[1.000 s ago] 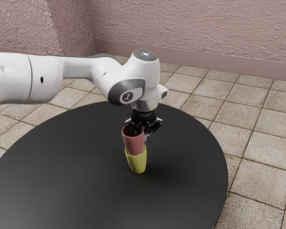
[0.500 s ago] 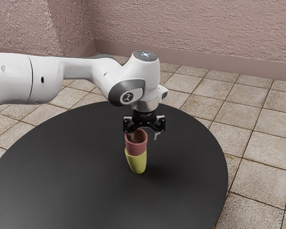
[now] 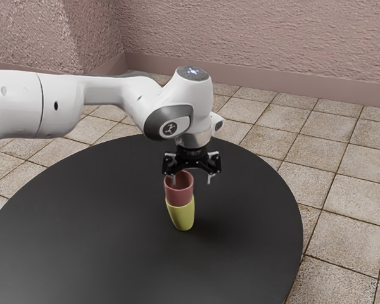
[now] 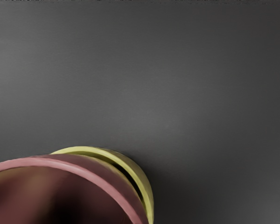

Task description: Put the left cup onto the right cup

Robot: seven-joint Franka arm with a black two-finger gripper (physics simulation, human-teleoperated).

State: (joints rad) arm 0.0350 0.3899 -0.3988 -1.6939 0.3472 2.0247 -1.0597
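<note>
A round black table point(image 3: 82, 253) stands on a tan tiled floor point(image 3: 342, 152), and the white Franka arm point(image 3: 82, 101) reaches in from the exterior view's left to a spot over the table's middle. There the pink cup point(image 3: 178, 188) sits upright, nested in the mouth of the yellow cup point(image 3: 182, 215), which stands on the tabletop; in the wrist view the pink rim point(image 4: 60, 165) lies inside the yellow rim point(image 4: 142, 182), just under the hand. The black gripper point(image 3: 192, 172) hangs just above the pink cup with its jaws spread wide, wider than the rim and holding nothing
</note>
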